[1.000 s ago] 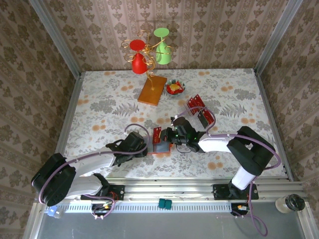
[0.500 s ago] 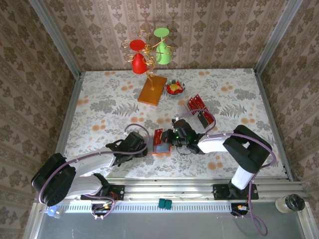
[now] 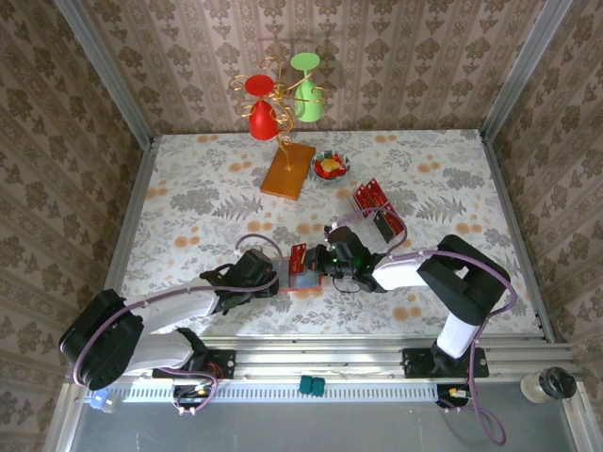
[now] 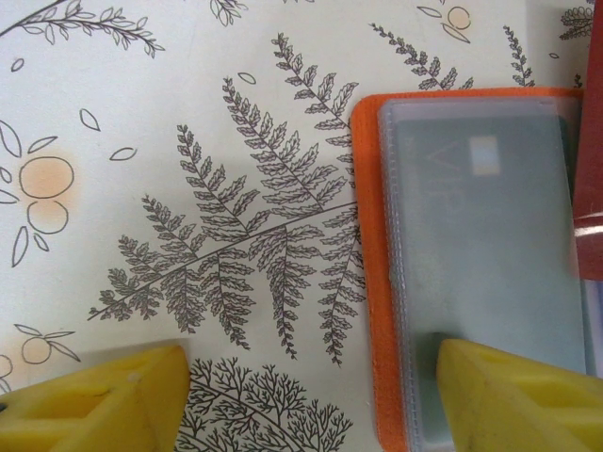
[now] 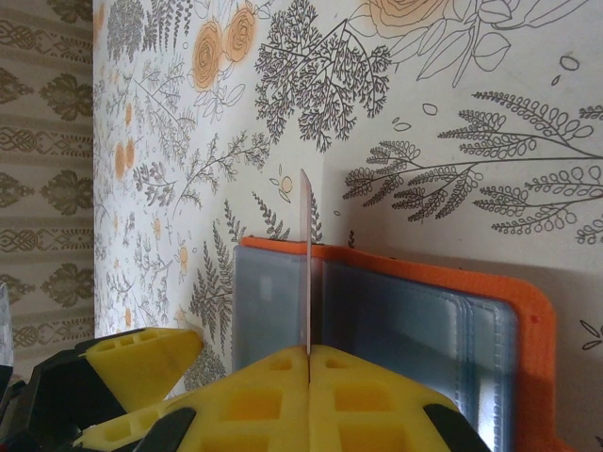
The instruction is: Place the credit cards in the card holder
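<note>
Small orange square folding card holder (image 3: 306, 280), lying open and flat on the fern-patterned worktop (image 3: 188, 207) near the front edge, between the two arms, with its greyish-blue translucent pocket panel (image 4: 480, 254) facing up. Directly above it stands one thin red credit card (image 5: 306, 264), upright and edge-on in the right wrist view. Its upper end is clamped in the fully closed right jaws and its free end points down at the fold of the holder (image 5: 415, 325). The card appears just above the pockets and not yet entered into any slot. The left jaws are about two-thirds open and hold nothing. In the left wrist view one yellow finger (image 4: 518, 405) lies over the near part of the pocket panel and the other (image 4: 104, 405) over bare worktop, so they straddle the holder's orange edge (image 4: 366, 282), seemingly to steady it; whether the finger actually presses on the panel cannot be told. To the right and farther back, apart from the holder, lie the loose credit cards (image 3: 370, 196), red ones in a fanned group with dark ones (image 3: 386, 223) just nearer. Farther off are the flat orange-brown wooden board (image 3: 288, 169), a small bowl of orange pieces (image 3: 331, 167) and a wire stand (image 3: 283, 94) bearing a red and a green cup. Progress, as judged: one card is at the point of insertion and the group on the right is left to do. A pale mark behind the panel may be a card already stowed, but this cannot be confirmed.
</note>
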Tool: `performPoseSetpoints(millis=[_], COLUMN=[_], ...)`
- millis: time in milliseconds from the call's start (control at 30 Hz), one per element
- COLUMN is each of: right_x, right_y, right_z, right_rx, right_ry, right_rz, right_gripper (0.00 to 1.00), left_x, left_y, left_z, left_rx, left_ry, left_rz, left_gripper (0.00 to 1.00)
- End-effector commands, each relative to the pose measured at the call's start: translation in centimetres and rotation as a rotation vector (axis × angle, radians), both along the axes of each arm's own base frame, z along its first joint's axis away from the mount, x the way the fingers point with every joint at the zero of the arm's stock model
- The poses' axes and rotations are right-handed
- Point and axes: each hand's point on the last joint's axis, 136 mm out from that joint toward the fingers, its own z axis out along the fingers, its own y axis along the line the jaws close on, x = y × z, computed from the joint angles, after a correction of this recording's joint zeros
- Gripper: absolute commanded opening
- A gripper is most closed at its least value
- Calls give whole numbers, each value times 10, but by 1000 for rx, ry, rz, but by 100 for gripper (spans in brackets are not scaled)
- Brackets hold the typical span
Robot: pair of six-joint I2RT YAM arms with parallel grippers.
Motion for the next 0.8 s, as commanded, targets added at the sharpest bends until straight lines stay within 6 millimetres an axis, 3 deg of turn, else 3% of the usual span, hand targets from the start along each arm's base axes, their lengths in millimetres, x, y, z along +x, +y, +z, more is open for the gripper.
performPoseSetpoints(millis=[0, 767], right_x=[-4, -31], right_y=[-3, 1], right_z=[-10, -30], right_rx=[2, 0], right_ry=[27, 95], right_rz=[3, 63], right_gripper=[0, 0], left_x=[-10, -11], left_y=[6, 7], left_z=[-11, -12], left_rx=[30, 32], left_ry=[49, 50], left_rz=[8, 12], left_gripper=[72, 72])
